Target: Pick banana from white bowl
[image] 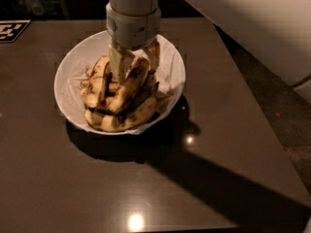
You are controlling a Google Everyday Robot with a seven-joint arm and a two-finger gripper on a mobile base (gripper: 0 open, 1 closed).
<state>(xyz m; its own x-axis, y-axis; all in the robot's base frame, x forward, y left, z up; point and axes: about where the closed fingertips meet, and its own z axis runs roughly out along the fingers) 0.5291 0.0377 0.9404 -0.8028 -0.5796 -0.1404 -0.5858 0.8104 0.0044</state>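
Your two-finger gripper point(136, 62) at 12 o'clock of wide glossy white bowl point(68, 72), jaws pinching upper end of long brown-speckled yellow banana point(128, 87). Grasp looks done; banana's lower end in pile point(104, 115); lift-out left.

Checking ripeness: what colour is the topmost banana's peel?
Yellow banana, brown-black speckles; camera view. Gripper hangs right above it, over the white bowl.
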